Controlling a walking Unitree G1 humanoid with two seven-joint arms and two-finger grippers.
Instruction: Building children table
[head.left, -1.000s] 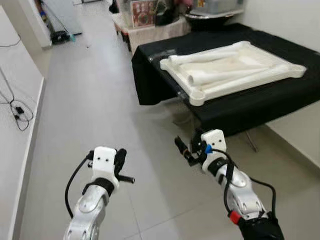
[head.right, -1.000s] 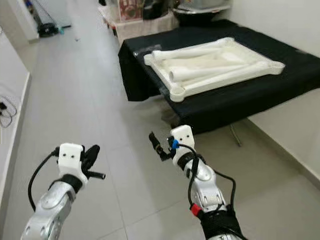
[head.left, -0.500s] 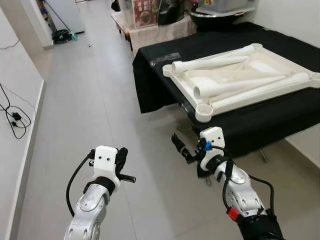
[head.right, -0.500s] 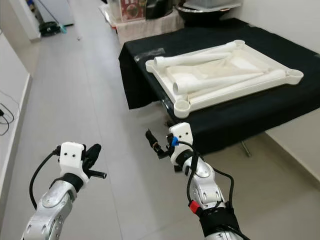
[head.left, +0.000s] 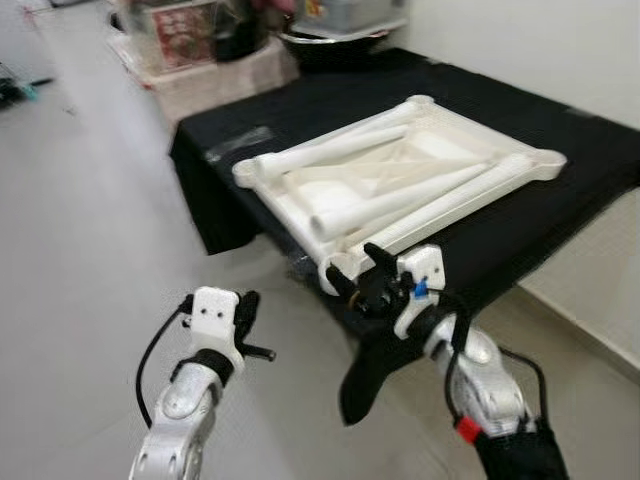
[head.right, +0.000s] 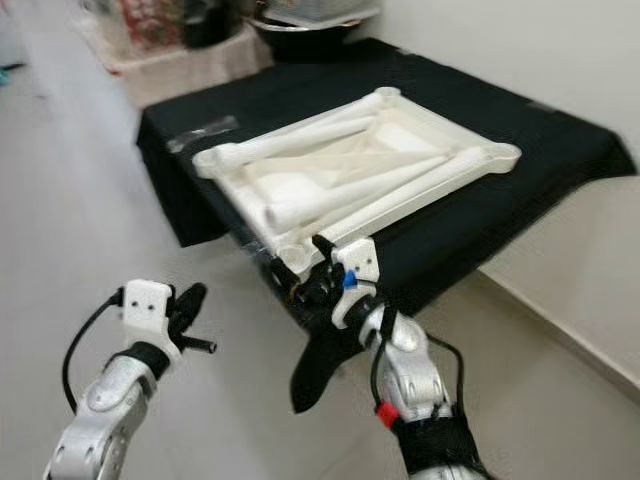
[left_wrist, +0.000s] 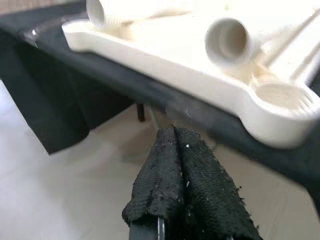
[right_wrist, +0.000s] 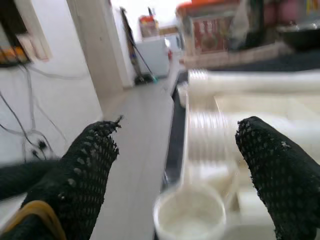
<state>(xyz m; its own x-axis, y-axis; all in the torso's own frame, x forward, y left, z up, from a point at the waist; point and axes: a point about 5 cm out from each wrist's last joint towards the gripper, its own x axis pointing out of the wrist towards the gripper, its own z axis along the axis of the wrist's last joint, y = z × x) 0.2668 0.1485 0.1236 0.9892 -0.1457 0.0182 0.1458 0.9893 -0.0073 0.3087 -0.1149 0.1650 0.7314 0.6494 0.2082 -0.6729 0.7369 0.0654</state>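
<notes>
Two grippers are up in front of you. Your right gripper (head.left: 358, 268) has its fingers spread wide with nothing between them, poised at the near corner socket (right_wrist: 189, 221) of the white tabletop (head.left: 400, 180). That tabletop lies upside down on the low table under a black cloth (head.left: 560, 150), with loose white legs (head.left: 395, 200) resting across it. Your left gripper (head.left: 248, 325) hovers over the tiled floor (head.left: 90, 230) short of the table, its fingers (left_wrist: 182, 187) pressed together and empty.
</notes>
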